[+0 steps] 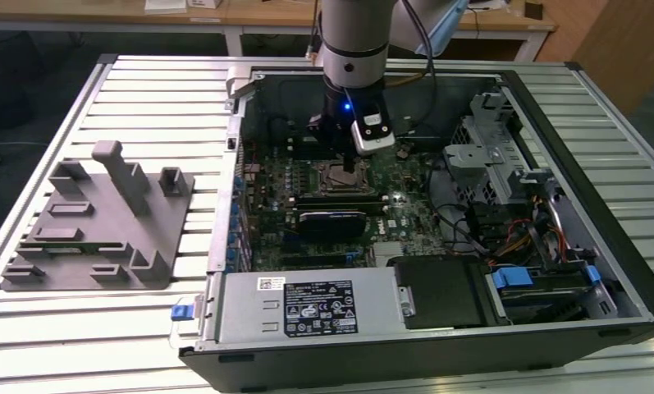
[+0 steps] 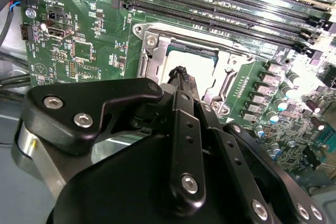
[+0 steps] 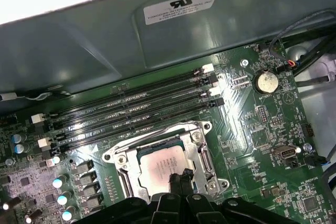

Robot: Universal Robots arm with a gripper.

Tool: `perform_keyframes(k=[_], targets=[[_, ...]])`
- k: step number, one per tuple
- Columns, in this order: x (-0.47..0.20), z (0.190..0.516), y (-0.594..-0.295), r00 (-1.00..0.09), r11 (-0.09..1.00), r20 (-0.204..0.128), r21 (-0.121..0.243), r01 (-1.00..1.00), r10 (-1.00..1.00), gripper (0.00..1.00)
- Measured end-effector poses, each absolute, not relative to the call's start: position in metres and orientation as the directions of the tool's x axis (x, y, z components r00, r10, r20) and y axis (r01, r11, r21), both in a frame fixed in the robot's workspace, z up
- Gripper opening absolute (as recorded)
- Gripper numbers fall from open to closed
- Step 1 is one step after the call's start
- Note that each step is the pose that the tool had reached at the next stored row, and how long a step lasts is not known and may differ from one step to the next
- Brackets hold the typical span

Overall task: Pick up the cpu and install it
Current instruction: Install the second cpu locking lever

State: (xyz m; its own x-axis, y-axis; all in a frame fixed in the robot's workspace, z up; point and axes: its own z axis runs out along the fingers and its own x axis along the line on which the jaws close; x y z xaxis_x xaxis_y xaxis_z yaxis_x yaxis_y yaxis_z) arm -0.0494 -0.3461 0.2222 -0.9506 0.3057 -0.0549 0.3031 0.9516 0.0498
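The cpu (image 3: 160,165) lies flat in the motherboard socket (image 3: 118,160), silvery top up, with the metal frame around it. In the second wrist view the cpu (image 2: 202,68) shows as a bright square in the socket. My gripper (image 3: 179,179) hangs just over the cpu's edge with its two black fingertips pressed together and nothing between them. In the exterior view the gripper (image 1: 349,169) points down into the open computer case, right above the socket (image 1: 343,177).
The case walls (image 1: 235,123) surround the motherboard. Memory slots (image 3: 131,108) run beside the socket, and a black heatsink block (image 1: 332,223) sits nearer the power supply (image 1: 304,305). Drive cages and cables (image 1: 502,180) fill the exterior view's right. A grey fixture tray (image 1: 97,222) lies outside on the slatted table.
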Motion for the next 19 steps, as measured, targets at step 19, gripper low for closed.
perform_keyframes(k=[19], targets=[[-0.049, 0.234, -0.361, -0.953, 0.954, -0.055, 0.05, 0.296, 0.298, 0.11]])
